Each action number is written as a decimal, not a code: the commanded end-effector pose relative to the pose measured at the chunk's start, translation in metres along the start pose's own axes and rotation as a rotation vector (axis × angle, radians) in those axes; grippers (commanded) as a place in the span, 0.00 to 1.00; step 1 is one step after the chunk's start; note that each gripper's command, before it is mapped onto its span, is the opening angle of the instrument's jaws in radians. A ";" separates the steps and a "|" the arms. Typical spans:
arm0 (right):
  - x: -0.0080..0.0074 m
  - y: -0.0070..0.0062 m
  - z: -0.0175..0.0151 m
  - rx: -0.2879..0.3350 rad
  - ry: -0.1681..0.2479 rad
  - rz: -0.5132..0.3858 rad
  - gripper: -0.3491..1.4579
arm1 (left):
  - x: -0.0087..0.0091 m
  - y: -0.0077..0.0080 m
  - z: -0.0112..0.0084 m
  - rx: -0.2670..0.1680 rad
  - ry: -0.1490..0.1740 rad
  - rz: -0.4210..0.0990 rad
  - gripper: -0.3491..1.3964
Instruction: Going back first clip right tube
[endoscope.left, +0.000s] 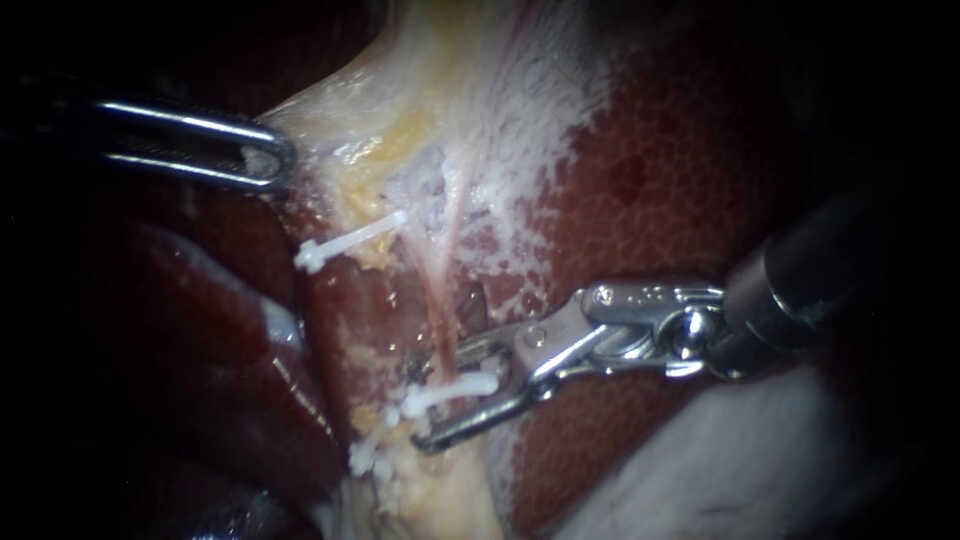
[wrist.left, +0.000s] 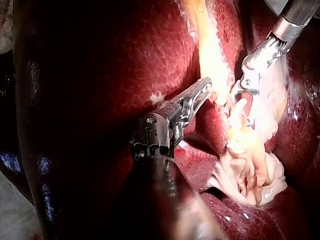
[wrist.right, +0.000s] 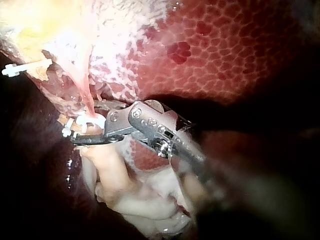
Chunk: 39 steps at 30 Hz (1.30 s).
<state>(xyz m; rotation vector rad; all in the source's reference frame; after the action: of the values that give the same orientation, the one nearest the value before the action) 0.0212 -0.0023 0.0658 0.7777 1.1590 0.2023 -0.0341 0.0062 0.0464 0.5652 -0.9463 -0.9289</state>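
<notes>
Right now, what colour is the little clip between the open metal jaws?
White; the small bar-shaped clip shows best in the endoscope view.

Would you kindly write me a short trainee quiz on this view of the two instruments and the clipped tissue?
1. True or false: the right instrument is shut, far from any clip.
2. The left instrument holds: A a tube, B pale tissue, C a needle.
3. Name the dark red, mottled organ behind the right instrument.

Key
1. False: it is open, with a white clip in the gap.
2. B.
3. The liver.
</notes>
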 end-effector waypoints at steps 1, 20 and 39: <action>0.0000 0.0000 0.0000 -0.029 0.006 -0.007 0.52 | 0.0000 0.0000 0.0000 0.000 0.000 0.000 0.00; -0.0013 -0.0022 -0.0042 -0.035 0.010 -0.008 0.52 | 0.0002 0.0000 -0.0001 0.000 0.000 0.001 0.00; 0.0019 -0.0043 -0.0145 -0.112 0.024 -0.092 0.52 | 0.0007 0.0005 0.0000 0.000 0.000 0.004 0.00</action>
<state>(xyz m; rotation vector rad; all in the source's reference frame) 0.0081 0.0022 0.0589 0.6168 1.1940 0.1971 -0.0338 0.0059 0.0471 0.5626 -0.9474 -0.9253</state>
